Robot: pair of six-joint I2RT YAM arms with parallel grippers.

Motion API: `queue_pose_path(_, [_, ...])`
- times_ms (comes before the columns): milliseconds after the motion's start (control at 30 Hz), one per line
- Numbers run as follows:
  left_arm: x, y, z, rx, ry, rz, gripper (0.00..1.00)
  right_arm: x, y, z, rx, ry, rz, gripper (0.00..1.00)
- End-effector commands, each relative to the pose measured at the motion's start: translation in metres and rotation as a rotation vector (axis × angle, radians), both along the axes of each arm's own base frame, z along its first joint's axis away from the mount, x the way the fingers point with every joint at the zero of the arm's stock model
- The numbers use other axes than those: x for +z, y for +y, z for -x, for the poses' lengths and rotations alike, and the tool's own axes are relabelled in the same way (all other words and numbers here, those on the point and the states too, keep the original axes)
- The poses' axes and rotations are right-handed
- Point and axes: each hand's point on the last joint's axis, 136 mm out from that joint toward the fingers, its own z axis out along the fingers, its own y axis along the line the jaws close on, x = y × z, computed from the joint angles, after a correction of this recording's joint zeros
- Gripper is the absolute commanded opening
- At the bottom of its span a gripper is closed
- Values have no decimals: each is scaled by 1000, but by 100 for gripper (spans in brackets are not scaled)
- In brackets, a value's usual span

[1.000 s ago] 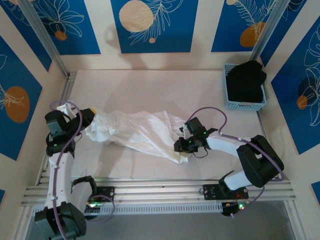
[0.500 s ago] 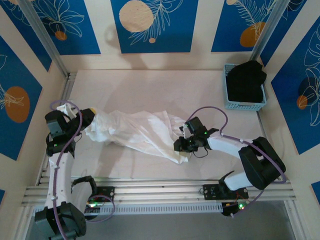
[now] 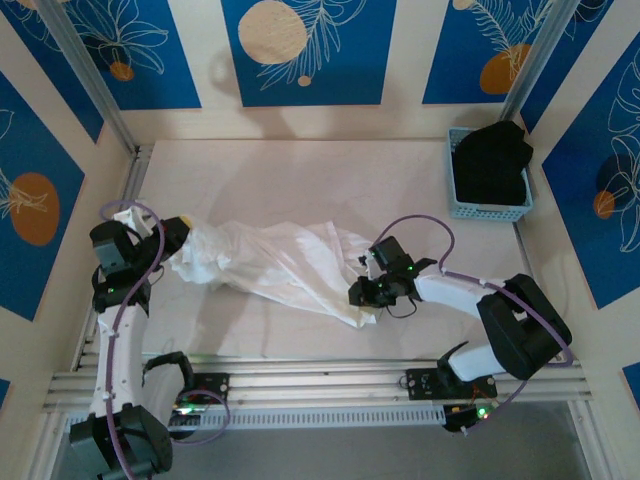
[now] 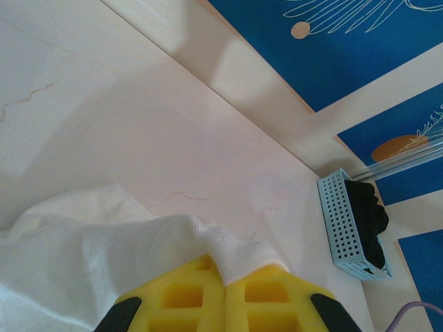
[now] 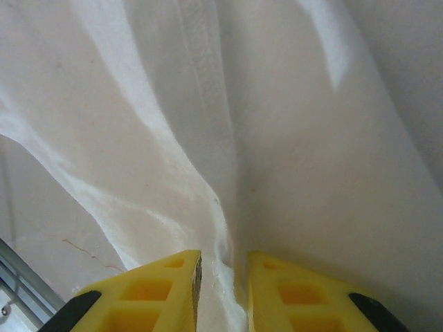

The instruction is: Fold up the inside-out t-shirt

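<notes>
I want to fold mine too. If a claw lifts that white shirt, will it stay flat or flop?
Probably flop: the shirt lies bunched and wrinkled. It likely drapes, as cloth sags around the left claw. It seems light and thin.

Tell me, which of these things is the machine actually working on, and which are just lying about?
Part of the job:
- white t-shirt, bunched across the table
- left gripper, pinching one end
- right gripper, cloth between its jaws

Just lying about:
- blue basket
- black garment inside it
</notes>
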Motion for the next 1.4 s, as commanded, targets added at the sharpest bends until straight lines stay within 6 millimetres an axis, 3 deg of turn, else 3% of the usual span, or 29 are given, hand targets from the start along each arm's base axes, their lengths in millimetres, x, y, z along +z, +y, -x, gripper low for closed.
queue_pose_path(0, [3, -6, 2, -32, -21, 5, 0, -5, -1, 7, 21, 14, 18, 22])
queue_pose_path(400, [3, -6, 2, -32, -23, 4, 0, -7, -1, 6, 24, 15, 28, 18])
queue_pose_path(500, [3, -6, 2, -31, -22, 5, 0, -6, 0, 5, 22, 11, 22, 13])
queue_pose_path(667, [4, -6, 2, -31, -24, 4, 0, 16, 4, -5, 26, -63, 0, 3])
queue_pose_path(767, [7, -6, 1, -30, -30, 1, 0, 48, 8, -19, 29, -156, -48, 0])
queue_pose_path(867, [20, -6, 0, -29, -47, 9, 0, 95, 12, -39, 16, -258, -139, 0])
queue_pose_path(1000, [63, -4, -3, -1, -134, 61, 0, 162, 13, -70, -21, -409, -268, 0])
queue_pose_path(1133, [93, -3, -1, 36, -196, 79, 0, 189, 14, -93, -42, -466, -315, 0])
queue_pose_path(1233, [110, -8, 0, 20, -221, 65, 0, 216, -2, -110, -90, -494, -332, 0])
queue_pose_path(1367, [172, -7, 15, 32, -320, -39, 0, 294, -38, -113, -151, -677, -332, 0])
